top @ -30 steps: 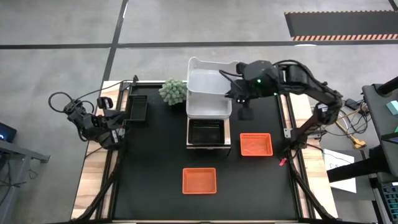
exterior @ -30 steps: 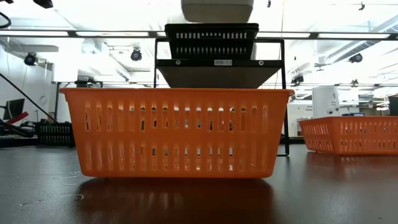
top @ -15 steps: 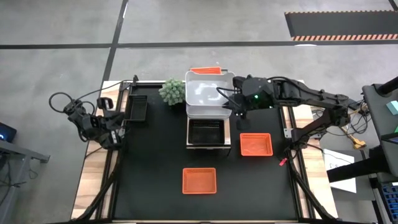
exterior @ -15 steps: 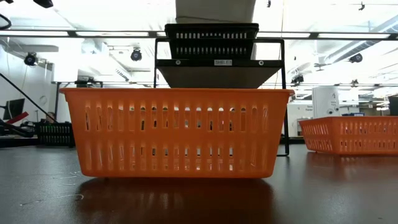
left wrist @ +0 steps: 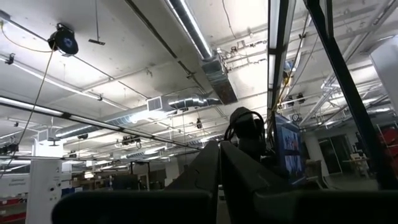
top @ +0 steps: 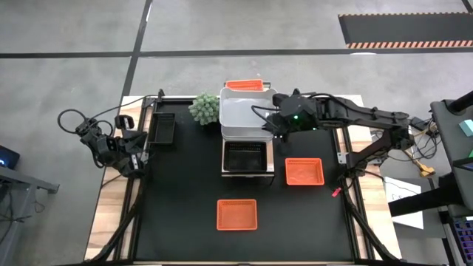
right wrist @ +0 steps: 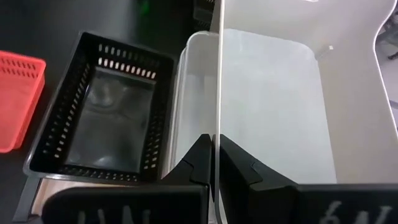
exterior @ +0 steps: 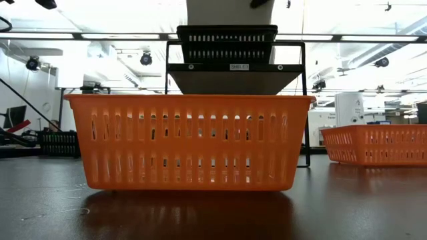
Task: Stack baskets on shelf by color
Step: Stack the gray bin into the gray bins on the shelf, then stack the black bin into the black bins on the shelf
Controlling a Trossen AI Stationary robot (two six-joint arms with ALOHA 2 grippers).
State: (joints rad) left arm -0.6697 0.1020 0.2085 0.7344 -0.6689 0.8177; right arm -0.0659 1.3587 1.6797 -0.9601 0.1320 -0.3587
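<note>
While the right gripper [top: 275, 122] is pinching the wall of a translucent white basket [top: 247, 111] above centre in the high view, that basket is hanging over a second white one on the shelf [top: 248, 171], whose near end is carrying one black basket [top: 246, 157]. Compared with a second ago, the held basket is sitting lower and more square over the shelf, uncovering a red-orange basket [top: 244, 86] at the far end. Two more red-orange baskets are lying on the table [top: 185, 192], one lower centre [top: 236, 214], one right of the shelf [top: 304, 171], with open black surface around both. Another black basket [top: 163, 127] and a green plant [top: 205, 108] are sitting upper left. At far left, the left gripper [top: 140, 148] is resting closed on nothing.
</note>
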